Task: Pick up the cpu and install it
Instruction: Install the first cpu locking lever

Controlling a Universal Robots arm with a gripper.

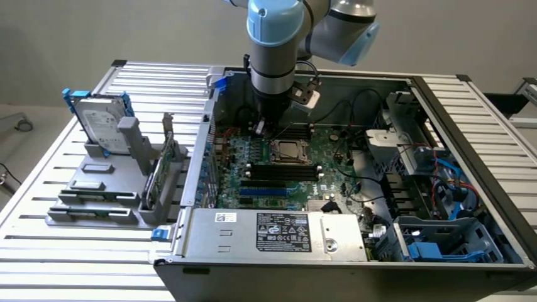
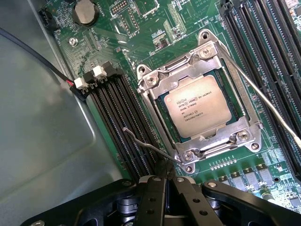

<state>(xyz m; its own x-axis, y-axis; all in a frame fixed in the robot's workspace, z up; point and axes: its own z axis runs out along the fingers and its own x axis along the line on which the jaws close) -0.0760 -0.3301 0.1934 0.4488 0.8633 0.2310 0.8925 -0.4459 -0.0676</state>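
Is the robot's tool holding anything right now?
No, nothing is held. The tool is shut and empty, hanging over the green motherboard. The cpu already sits in its socket, under the metal frame.

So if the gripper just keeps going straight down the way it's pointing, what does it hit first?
Most likely the thin wire lever of the cpu socket, which lies just ahead of the closed fingers of the gripper. Under it is the motherboard, beside the socket's metal frame holding the cpu. Depth is hard to judge.
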